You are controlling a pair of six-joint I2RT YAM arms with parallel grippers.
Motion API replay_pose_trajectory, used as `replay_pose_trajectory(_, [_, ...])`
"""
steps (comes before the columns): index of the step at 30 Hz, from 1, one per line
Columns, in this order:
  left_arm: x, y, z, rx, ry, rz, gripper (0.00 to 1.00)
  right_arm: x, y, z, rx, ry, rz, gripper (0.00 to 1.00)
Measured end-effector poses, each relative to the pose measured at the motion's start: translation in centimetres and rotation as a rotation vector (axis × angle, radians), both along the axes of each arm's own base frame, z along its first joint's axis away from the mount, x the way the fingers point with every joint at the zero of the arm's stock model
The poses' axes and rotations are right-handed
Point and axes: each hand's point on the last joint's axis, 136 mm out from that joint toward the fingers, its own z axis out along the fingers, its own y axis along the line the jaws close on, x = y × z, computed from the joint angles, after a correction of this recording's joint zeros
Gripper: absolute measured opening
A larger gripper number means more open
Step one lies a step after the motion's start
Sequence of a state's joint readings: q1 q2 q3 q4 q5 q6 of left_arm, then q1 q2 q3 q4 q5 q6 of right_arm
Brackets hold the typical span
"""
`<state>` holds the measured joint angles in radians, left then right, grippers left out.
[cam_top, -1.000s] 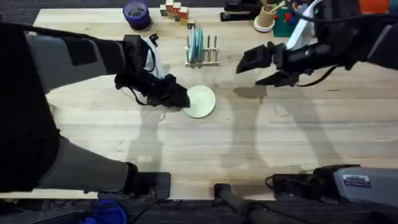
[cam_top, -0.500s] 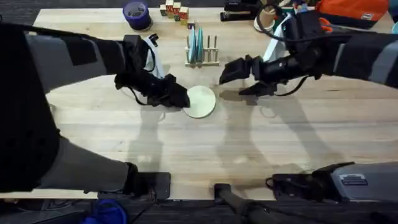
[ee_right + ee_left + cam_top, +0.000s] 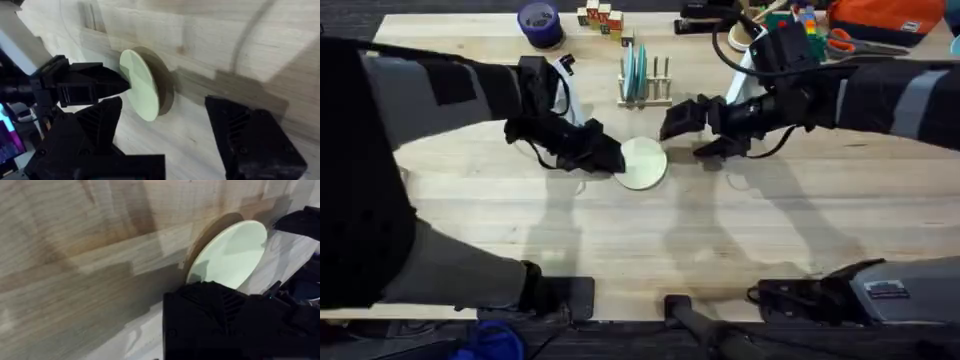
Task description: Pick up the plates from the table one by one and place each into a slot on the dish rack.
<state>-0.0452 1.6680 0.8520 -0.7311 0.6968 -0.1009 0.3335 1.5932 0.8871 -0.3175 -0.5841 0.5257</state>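
Some blue plates (image 3: 636, 70) already stand in the dish rack (image 3: 646, 82) at the far side of the table (image 3: 620, 240). One cream plate (image 3: 643, 163) is left, near the middle. The left end effector (image 3: 608, 160) touches its left edge, tipping it up; it is closed. The right end effector (image 3: 698, 133) hangs just right of the plate, fingers wide and empty. This last plate still has to go in a slot.

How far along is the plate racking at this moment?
Done: light blue-teal plates stand upright in the dish rack. In hand: the left end effector is at the edge of the cream plate, tilting it off the table, with the open right end effector nearby. Left: racking it.
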Motion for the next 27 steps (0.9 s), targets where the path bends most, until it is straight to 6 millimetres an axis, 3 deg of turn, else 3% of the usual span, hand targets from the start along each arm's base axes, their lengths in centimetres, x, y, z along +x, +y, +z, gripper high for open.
replay_pose_trajectory(27, [0.00, 0.00, 0.00, 0.000, 0.000, 0.000, 0.041, -0.57, 0.97, -0.44, -0.023, 0.009, 0.010, 0.995])
